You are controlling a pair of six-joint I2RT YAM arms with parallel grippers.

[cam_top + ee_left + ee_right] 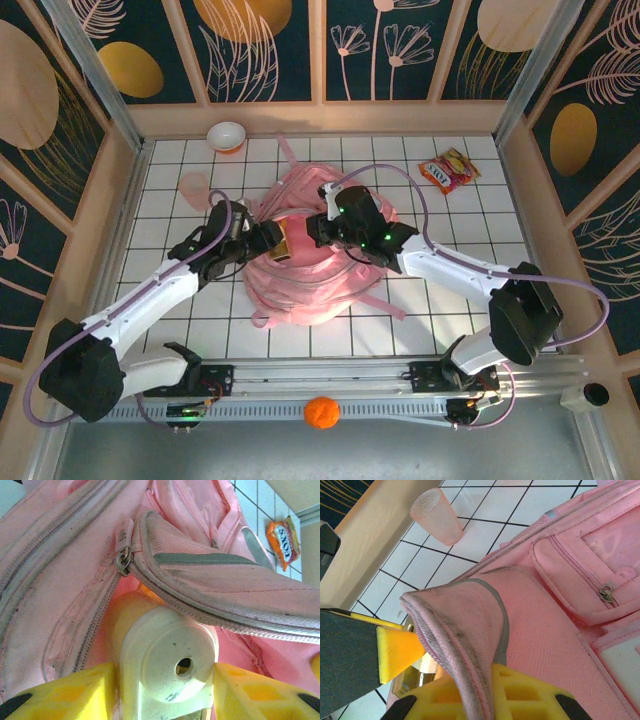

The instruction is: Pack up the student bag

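The pink student bag (300,280) lies flat in the middle of the tiled table. My right gripper (325,228) is shut on the edge of a pocket flap (465,625) and holds it lifted; the fabric runs between its yellow fingers (530,692). My left gripper (265,240) is part open around a yellow bottle-like item with a white round end (167,660). The item lies between its fingers at the pocket mouth under the raised flap (225,580). The item's far end is hidden inside the bag. A left yellow finger (395,650) shows beside the flap in the right wrist view.
A pink cup (193,184) and a white bowl (227,135) stand at the back left. An orange snack packet (449,170) lies at the back right. An orange ball (320,412) sits by the front rail. Wooden walls enclose the table.
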